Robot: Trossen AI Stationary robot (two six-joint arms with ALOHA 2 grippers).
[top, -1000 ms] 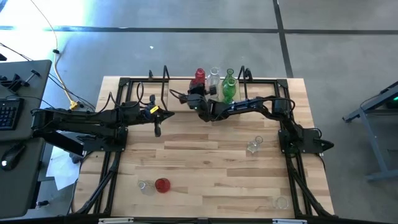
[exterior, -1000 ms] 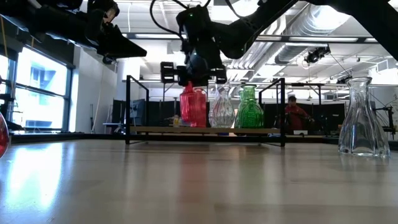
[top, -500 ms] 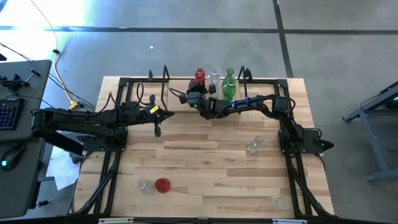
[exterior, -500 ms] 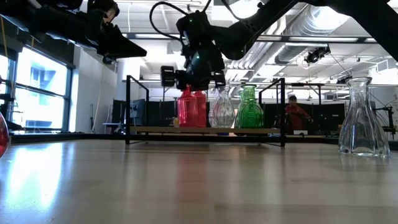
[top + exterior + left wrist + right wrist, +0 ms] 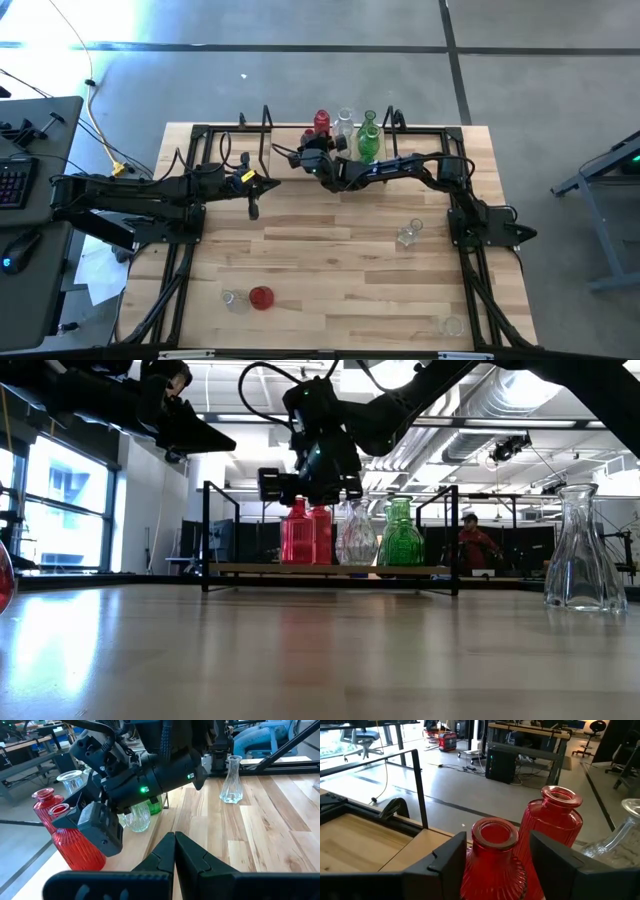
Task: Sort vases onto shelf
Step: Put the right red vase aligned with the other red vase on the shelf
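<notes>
On the shelf (image 5: 285,137) at the table's far edge stand two red vases (image 5: 296,536) (image 5: 319,536), two clear ones (image 5: 357,535) and two green ones (image 5: 400,533), all on their bases. My right gripper (image 5: 497,851) is open at the shelf, one finger on each side of the nearer red vase's neck (image 5: 494,837), with a gap on both sides. In the high view that gripper (image 5: 316,150) covers this vase. My left gripper (image 5: 253,208) hangs shut over the table's left half, holding nothing.
More vases stand on the tabletop: a clear one (image 5: 407,236) right of centre, a red (image 5: 261,297) and a clear one (image 5: 232,299) near the front left, another clear one (image 5: 452,325) at the front right. Black wire frames (image 5: 206,535) close the shelf's ends.
My right gripper has opened and let go of the nearer red vase. The vase, tilted before, now stands upright on the shelf, a little farther toward the shelf's left end beside the other red vase. My left arm has kept still.
</notes>
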